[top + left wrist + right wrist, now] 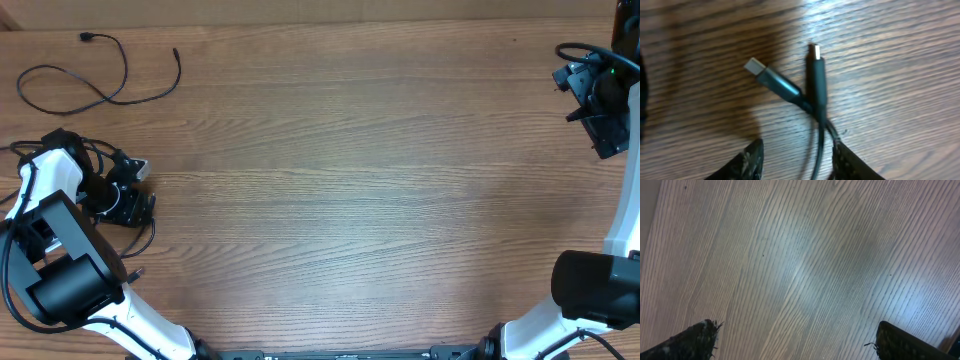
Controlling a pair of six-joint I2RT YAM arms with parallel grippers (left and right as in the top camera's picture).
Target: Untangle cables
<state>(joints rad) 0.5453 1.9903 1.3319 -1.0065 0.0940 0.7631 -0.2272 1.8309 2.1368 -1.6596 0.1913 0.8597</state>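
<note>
One loose black cable (pixel 100 78) lies in a curl at the table's far left. A small bundle of cables (pixel 95 158) sits beside my left gripper (pixel 135 208). In the left wrist view two cable ends lie side by side on the wood: one with a silvery flat plug (pixel 756 66), one with a black plug (pixel 815 80). Their cords cross (pixel 821 116) just ahead of my left gripper (pixel 797 161). The jaws stand apart; one cord runs loose between them and the other touches the right finger (pixel 852 165). My right gripper (pixel 588 100) (pixel 795 342) hangs wide open over bare wood.
The wooden table (pixel 350 180) fills the overhead view. Thick black wires (pixel 575 50) loop from the right arm at the far right edge. The left arm's body (pixel 60 270) covers the near left corner.
</note>
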